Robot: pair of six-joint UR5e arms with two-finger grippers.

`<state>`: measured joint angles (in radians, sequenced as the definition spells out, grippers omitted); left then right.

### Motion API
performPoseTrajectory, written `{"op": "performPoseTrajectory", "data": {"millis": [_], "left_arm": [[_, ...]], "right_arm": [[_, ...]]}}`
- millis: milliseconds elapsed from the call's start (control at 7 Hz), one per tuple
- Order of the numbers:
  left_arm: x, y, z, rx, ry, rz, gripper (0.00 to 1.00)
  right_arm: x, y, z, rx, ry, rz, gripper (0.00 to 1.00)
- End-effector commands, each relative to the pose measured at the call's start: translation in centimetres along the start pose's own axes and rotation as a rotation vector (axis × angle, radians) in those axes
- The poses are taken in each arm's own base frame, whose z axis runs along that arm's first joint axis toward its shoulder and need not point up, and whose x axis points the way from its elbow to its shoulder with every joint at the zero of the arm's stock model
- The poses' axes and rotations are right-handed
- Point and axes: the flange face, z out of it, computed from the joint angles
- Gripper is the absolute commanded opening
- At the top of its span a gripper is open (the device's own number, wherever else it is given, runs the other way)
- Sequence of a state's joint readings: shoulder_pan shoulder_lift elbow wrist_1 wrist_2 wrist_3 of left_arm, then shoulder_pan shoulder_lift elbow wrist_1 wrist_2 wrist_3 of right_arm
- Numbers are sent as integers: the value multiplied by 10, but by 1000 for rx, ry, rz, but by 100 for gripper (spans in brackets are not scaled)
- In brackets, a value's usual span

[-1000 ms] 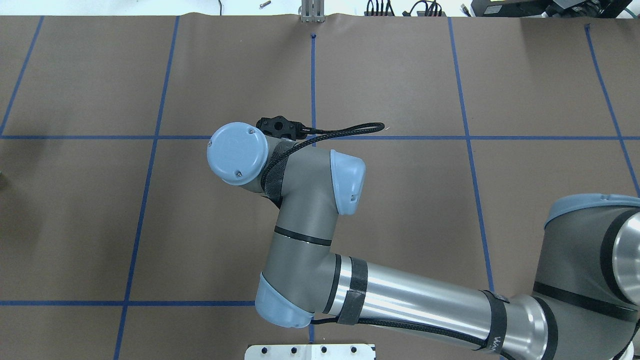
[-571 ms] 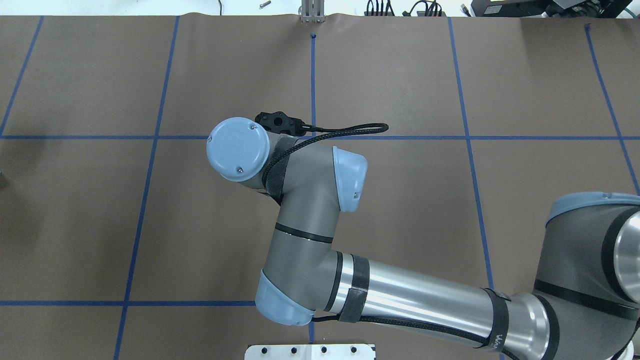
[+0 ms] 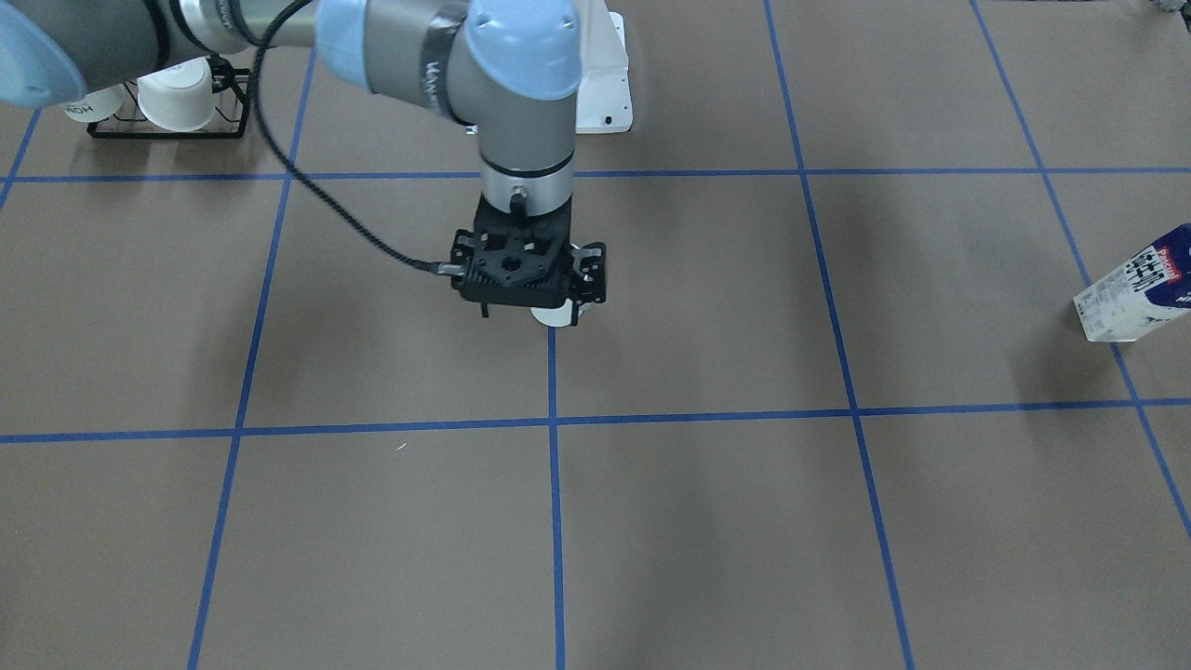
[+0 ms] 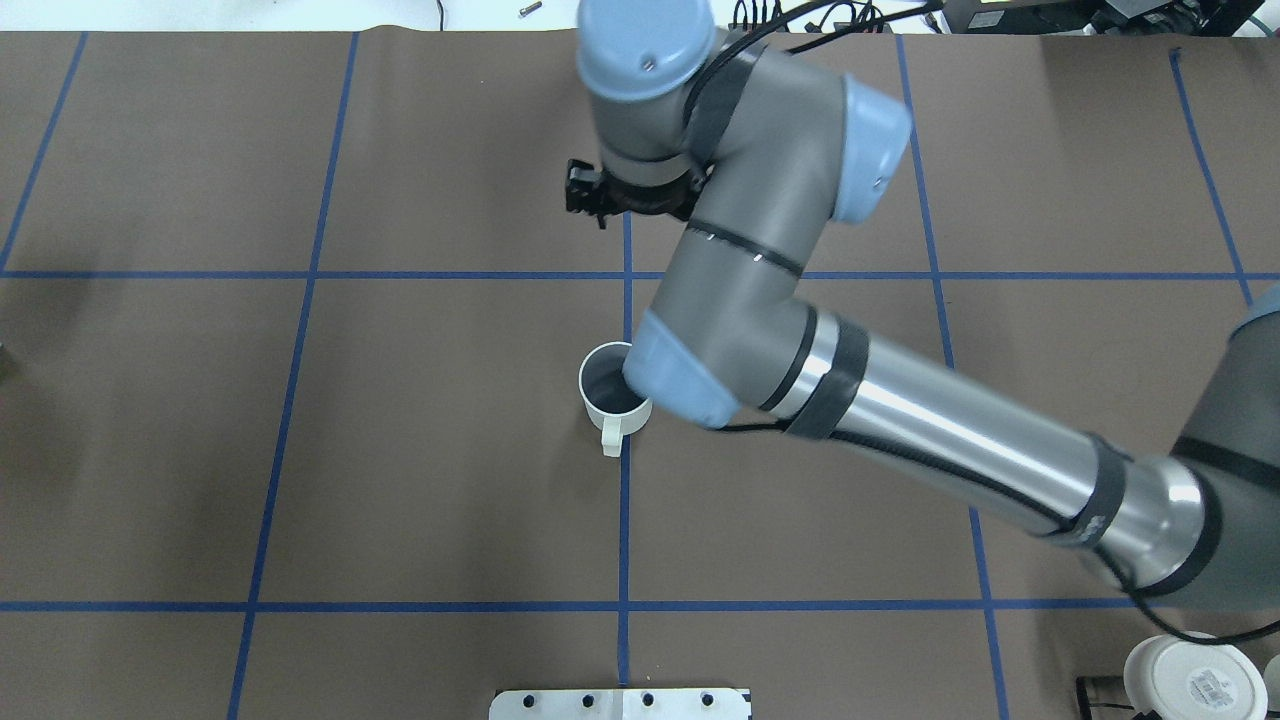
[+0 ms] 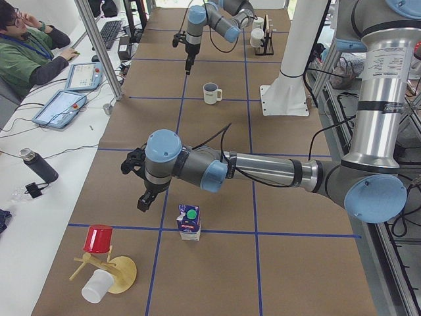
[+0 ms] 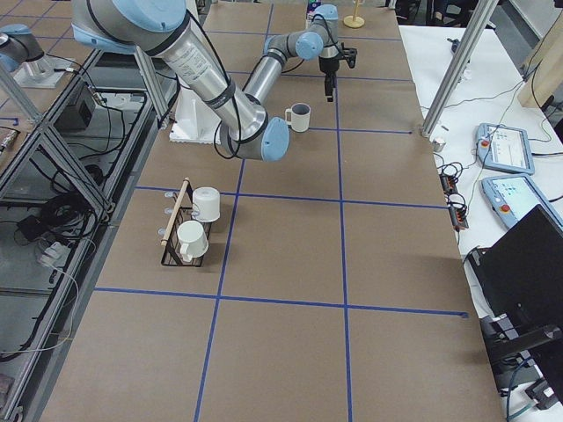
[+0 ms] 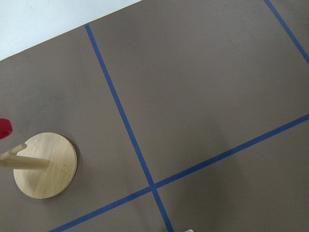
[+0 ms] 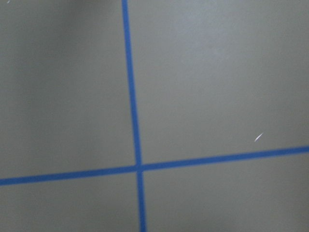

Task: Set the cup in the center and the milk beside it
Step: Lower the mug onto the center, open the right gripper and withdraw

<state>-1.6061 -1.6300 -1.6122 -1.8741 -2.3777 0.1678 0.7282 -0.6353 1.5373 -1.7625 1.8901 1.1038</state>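
Well, from my console the milk (image 5: 189, 222) stands on the desk (image 4: 400, 450) well to the left of the cup (image 4: 612, 392). My left end effector (image 5: 143, 201) hovers near the carton. The cup sits upright and free on the centre tape line. Beyond it hangs the right end effector (image 4: 588, 196). The right one is open; I cannot tell whether the left one is open or closed.

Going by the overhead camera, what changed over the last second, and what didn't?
The right arm swung its wrist from the middle toward the far edge, taking the right tool with it. The cup, hidden under the wrist before, now stands upright on the centre tape line, clear of the tool. The tool opened. The taped table looks unchanged.
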Motion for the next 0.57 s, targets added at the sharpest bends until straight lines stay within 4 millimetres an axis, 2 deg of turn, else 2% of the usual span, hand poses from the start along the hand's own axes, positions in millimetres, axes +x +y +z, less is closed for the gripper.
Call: {"op": "performPoseTrajectory", "data": {"millis": [0, 143, 286, 429], "left_arm": [[4, 22, 0, 22, -3, -13, 99], [5, 26, -1, 21, -3, -17, 99], [5, 27, 0, 15, -2, -24, 99], [4, 29, 0, 13, -4, -85, 99]], "right_arm": [[186, -104, -5, -49, -69, -191, 100], [290, -130, -7, -53, -60, -296, 100], [393, -135, 0, -64, -10, -384, 100], [497, -131, -1, -82, 30, -451, 100]]}}
